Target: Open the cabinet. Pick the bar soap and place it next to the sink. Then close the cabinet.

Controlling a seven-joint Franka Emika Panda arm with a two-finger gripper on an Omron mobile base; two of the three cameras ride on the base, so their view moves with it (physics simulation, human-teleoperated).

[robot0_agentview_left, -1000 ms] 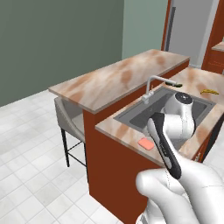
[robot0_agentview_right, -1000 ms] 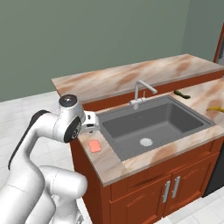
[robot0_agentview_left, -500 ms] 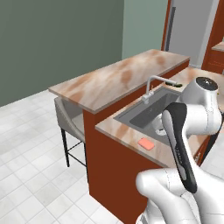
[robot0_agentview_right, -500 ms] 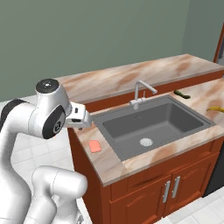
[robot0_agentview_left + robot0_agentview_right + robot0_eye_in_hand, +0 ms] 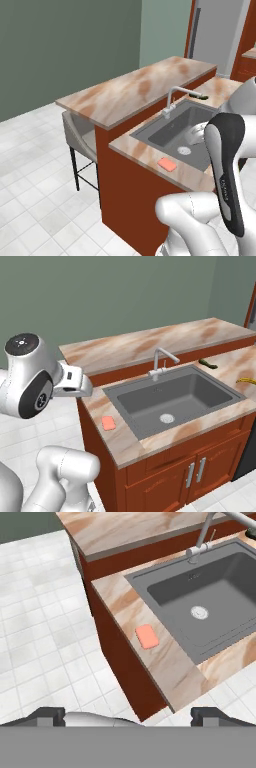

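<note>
Bar soap (image 5: 147,636) lies flat on the table (image 5: 165,662), just beside the sink (image 5: 200,602) at its 9 o'clock. Hand (image 5: 128,716) released, fingers wide, well apart from the soap, which sits at its 12 o'clock. Sink basin apparently holds nothing but its drain (image 5: 199,612).

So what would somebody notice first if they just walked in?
Probably the pink bar soap lying flat on the marble counter, just beside the big grey sink. Then the silver faucet curving over the sink's back edge, and the robot's fingers spread wide apart.
</note>
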